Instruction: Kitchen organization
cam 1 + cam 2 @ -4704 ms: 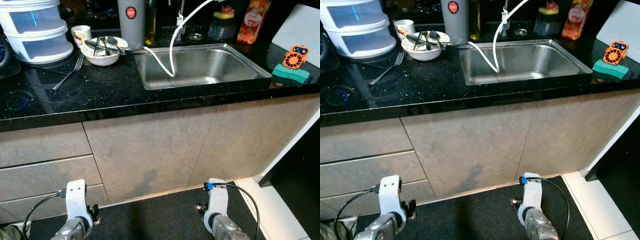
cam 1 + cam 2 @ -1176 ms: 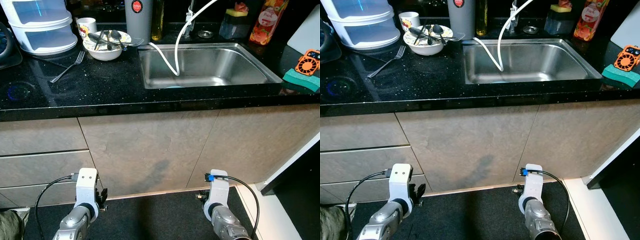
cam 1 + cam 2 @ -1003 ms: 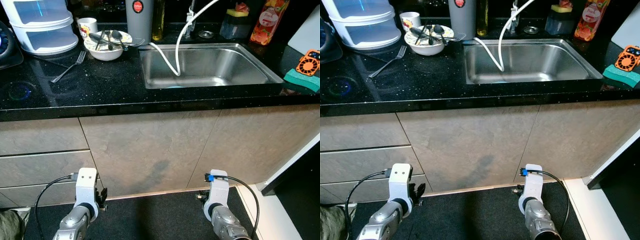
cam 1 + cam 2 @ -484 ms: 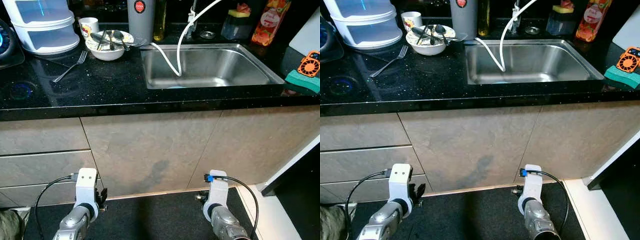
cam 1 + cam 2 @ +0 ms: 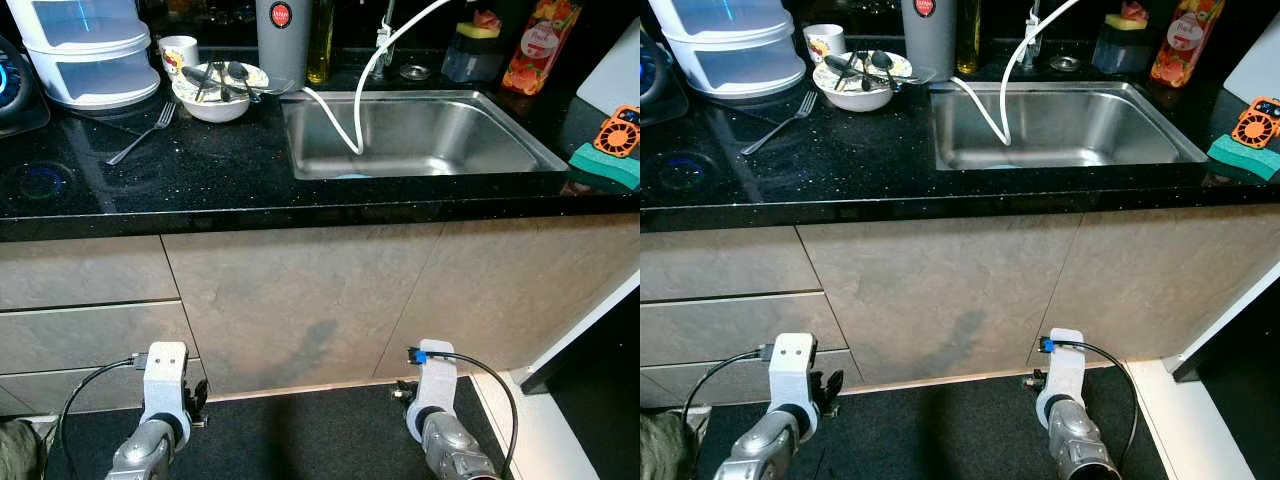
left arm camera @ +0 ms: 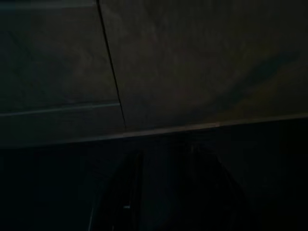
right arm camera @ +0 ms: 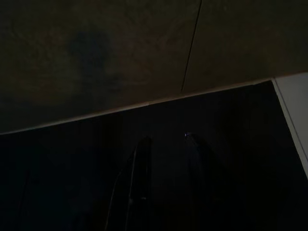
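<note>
A black stone counter runs across in front of me, above beige cabinet fronts. On it stand a white bowl holding spoons, a loose fork, a small cup and a steel sink with a white hose hanging into it. Both arms hang low before the cabinets: left arm, right arm. In the dark wrist views, the left gripper and right gripper point at the cabinet base. Their fingers stand apart with nothing between them.
Stacked white plastic containers sit at the counter's far left. A grey canister and an oil bottle stand behind the sink. At the right are a red bottle, a green sponge and an orange gadget. The floor is a dark mat.
The camera has drifted a little, shifting the counter slightly in view. My left arm has moved slightly leftward. Nothing on the counter has moved.
</note>
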